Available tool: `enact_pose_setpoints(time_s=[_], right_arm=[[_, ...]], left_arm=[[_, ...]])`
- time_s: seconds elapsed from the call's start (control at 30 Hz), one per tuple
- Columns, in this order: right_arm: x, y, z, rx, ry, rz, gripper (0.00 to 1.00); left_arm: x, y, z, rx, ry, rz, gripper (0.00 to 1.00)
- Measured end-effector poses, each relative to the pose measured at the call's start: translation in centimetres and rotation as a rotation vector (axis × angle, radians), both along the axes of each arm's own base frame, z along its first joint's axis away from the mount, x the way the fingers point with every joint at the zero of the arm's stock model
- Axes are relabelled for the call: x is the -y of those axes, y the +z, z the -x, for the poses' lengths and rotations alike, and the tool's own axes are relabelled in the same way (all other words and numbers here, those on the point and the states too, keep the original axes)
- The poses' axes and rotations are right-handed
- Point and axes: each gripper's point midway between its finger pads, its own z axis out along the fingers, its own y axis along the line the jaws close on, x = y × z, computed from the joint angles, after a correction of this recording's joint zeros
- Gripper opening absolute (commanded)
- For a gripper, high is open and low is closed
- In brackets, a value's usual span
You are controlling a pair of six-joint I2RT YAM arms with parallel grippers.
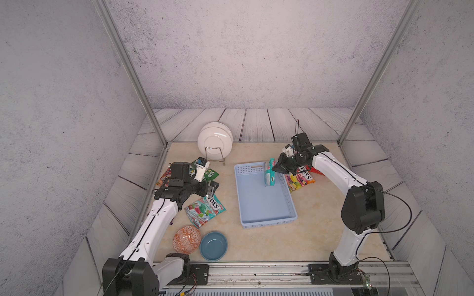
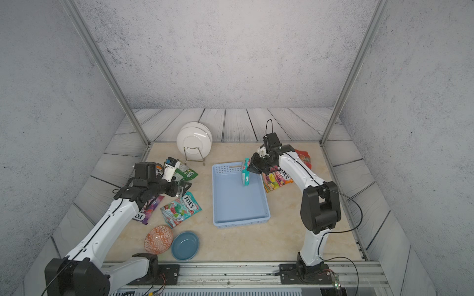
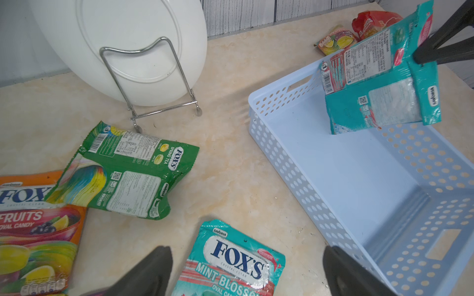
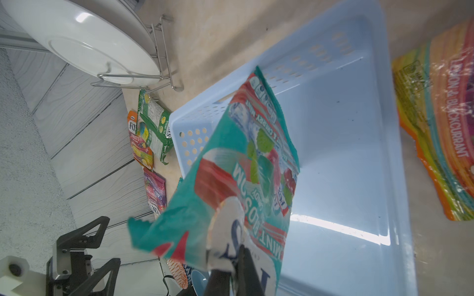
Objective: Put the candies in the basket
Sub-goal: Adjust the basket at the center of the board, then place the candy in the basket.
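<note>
Beige counter (image 1: 256, 243): my right fingers (image 1: 279, 167) pinch a teal candy bag (image 1: 269, 176) hanging over the far end of the blue basket (image 1: 266, 224). My left fingers (image 3: 151, 271) stand wide, empty, above a second teal bag (image 3: 236, 258) on the counter.

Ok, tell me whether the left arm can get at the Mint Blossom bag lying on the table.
Probably yes. The left pincer is open close above the Mint Blossom bag, which lies flat with nothing on top; the Spring Tea bag and basket sit clear of it.
</note>
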Motion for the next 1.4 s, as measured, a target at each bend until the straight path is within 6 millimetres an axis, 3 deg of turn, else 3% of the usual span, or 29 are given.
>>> enact_pose_setpoints(time_s=[0.6, 0.87, 0.93, 1.07, 1.17, 1.3, 1.4], right_arm=[[0.6, -0.4, 1.2, -0.028, 0.014, 0.071, 0.0], [-1.7, -0.1, -1.1, 0.018, 0.054, 0.1, 0.02], [-3.0, -0.2, -1.5, 0.028, 0.081, 0.108, 0.05], [-5.6, -0.8, -2.1, 0.044, 0.142, 0.131, 0.23], [-7.1, -0.9, -2.1, 0.059, 0.186, 0.144, 0.28], [-7.3, -0.7, -1.5, 0.069, 0.217, 0.168, 0.34], [-6.4, -0.9, -1.5, 0.081, 0.226, 0.223, 0.37]], left_arm=[[0.3, -0.3, 0.0, -0.013, -0.013, 0.009, 0.98], [0.3, -0.4, 0.1, -0.018, -0.014, 0.009, 0.98], [0.3, -0.4, 0.1, -0.02, -0.014, 0.009, 0.98], [0.3, -0.4, 0.1, -0.02, -0.018, 0.013, 0.98], [0.3, -0.4, 0.2, -0.02, -0.018, 0.013, 0.98], [0.4, -0.4, 0.2, -0.02, -0.019, 0.013, 0.98], [0.3, -0.4, 0.2, -0.02, -0.018, 0.013, 0.98]])
